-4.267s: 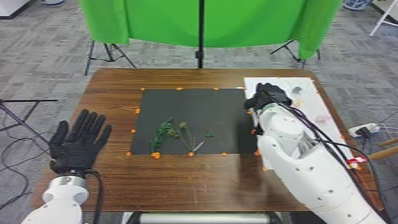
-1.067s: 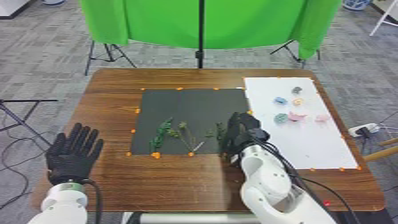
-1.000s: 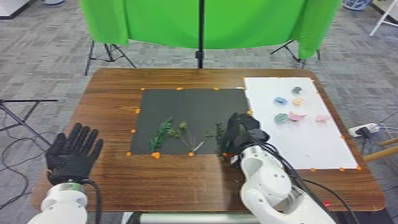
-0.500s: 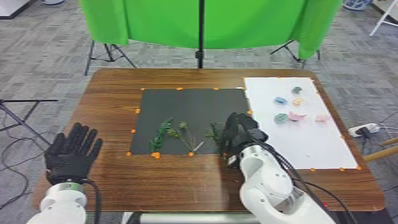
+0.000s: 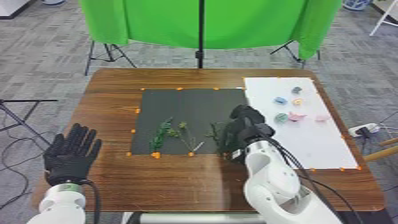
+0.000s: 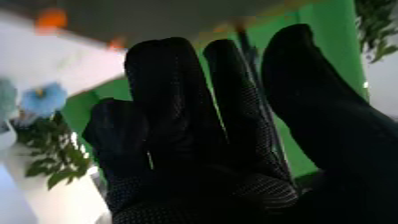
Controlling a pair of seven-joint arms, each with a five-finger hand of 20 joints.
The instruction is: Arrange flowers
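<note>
In the head view my right hand point(image 5: 247, 122) is over the right edge of the black mat point(image 5: 178, 105), its fingers fairly straight. Right beside it on the mat is a green sprig point(image 5: 215, 131); whether they touch is unclear. Farther left lie a leafy green stem point(image 5: 162, 134) and thin branching stems point(image 5: 184, 131). The white sheet holds a blue flower head point(image 5: 281, 100), a teal one point(image 5: 282, 118) and pink ones point(image 5: 297, 117). My left hand point(image 5: 69, 159) is open at the table's left side. In the right wrist view my right hand point(image 6: 191, 150) has extended fingers and a separated thumb.
Orange markers point(image 5: 155, 155) edge the mat and the white sheet point(image 5: 306, 150). A green screen point(image 5: 213, 25) stands behind the brown wooden table point(image 5: 178, 185).
My right hand went from the white sheet to the mat's right edge, then shifted slightly away from me and rightward. A longer green sprig now shows beside it. My left hand moved slightly nearer.
</note>
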